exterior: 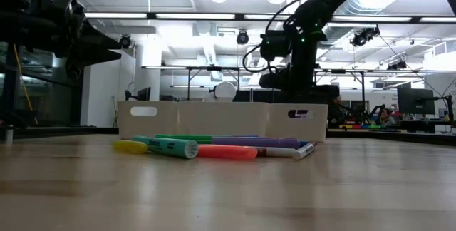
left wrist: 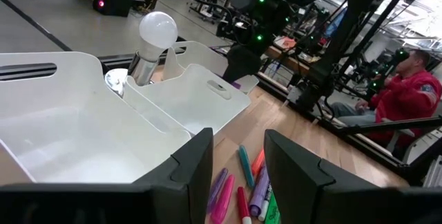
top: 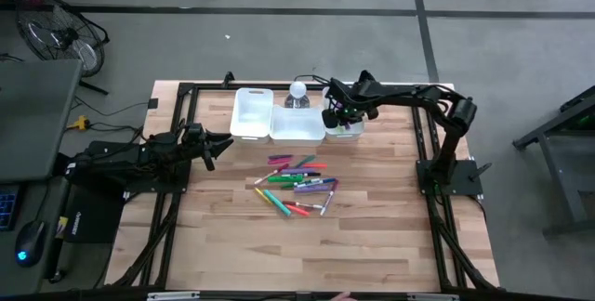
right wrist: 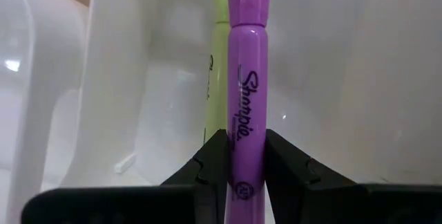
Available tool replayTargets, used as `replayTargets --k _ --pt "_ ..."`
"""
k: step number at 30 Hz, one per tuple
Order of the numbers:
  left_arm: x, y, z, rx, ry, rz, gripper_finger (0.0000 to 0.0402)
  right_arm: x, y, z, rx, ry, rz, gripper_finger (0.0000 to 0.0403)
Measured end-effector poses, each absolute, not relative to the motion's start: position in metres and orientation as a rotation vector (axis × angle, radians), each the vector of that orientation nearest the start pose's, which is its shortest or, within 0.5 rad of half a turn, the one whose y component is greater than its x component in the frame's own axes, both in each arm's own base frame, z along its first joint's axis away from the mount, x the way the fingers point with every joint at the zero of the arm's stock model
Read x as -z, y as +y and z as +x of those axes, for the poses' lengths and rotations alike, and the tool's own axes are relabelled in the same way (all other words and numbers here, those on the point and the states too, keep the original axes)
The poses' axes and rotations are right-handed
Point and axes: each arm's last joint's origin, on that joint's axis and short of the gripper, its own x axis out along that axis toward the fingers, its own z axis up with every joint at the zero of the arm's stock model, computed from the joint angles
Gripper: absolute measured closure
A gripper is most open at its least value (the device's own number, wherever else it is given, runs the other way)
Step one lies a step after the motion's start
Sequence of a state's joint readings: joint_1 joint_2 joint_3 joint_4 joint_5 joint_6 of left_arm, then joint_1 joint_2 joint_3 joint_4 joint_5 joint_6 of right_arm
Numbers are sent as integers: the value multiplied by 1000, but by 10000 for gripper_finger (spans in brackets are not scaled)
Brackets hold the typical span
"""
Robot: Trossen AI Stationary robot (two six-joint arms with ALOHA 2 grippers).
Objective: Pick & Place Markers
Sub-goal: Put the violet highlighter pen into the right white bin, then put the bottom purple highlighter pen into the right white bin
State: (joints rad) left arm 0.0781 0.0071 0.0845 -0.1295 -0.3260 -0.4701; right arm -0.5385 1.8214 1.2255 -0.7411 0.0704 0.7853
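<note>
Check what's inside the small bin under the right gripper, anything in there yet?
Right gripper holds a purple marker down into the small bin. Behind it, a yellow-green marker is already in there. The marker and fingers cover the bin floor, so other contents can't be seen.

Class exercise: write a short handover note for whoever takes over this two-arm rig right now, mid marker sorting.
Right gripper: shut on a purple marker, over the small bin at the right end of the bin row; a yellow-green marker already lies inside.
Left gripper: open, empty, waiting by the large bin.
Left to do: release the purple one, then clear the marker pile on the table.
</note>
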Motion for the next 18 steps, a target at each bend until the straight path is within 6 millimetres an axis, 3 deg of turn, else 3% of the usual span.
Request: replayTargets --k 18 --pt "-179 16 90 -409 -43 -457 273 -183 -178 295 952 1083 867 280"
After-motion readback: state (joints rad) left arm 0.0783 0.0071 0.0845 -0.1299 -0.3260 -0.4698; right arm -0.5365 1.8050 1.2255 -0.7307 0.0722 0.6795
